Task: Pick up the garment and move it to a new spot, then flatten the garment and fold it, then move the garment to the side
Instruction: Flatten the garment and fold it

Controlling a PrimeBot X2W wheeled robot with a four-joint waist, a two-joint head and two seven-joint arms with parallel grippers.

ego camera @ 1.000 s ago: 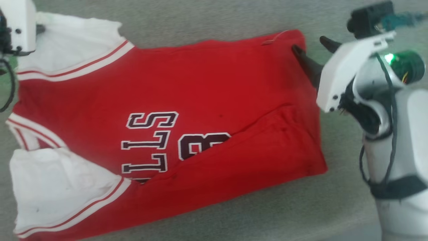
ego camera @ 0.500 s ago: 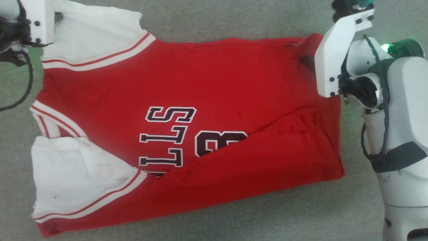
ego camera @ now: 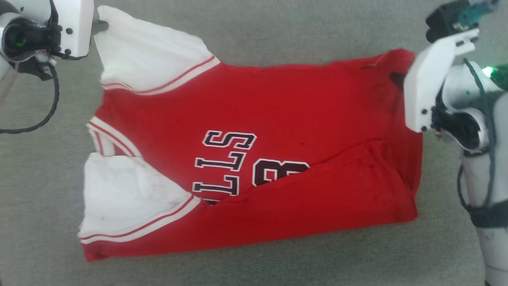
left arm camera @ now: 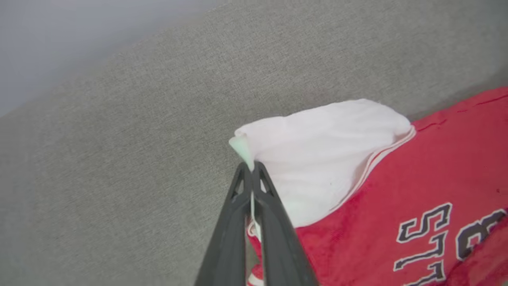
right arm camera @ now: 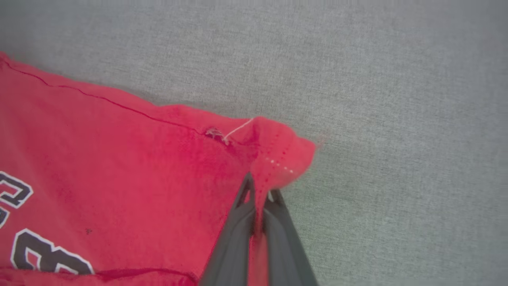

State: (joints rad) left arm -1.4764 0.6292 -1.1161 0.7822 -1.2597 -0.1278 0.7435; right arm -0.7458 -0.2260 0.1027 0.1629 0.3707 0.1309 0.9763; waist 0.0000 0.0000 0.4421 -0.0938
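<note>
The right gripper [right arm camera: 260, 186], standing wide open at the far hem corner of the garment [ego camera: 285, 107] a second ago, is now pinching that corner, its two fingers pressing together on the red cloth. The head camera is swinging too, so everything is sitting further right in its view.

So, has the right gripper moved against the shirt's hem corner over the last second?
Yes. The right gripper has closed onto the garment's far hem corner; a second ago it stood open astride that corner.
</note>
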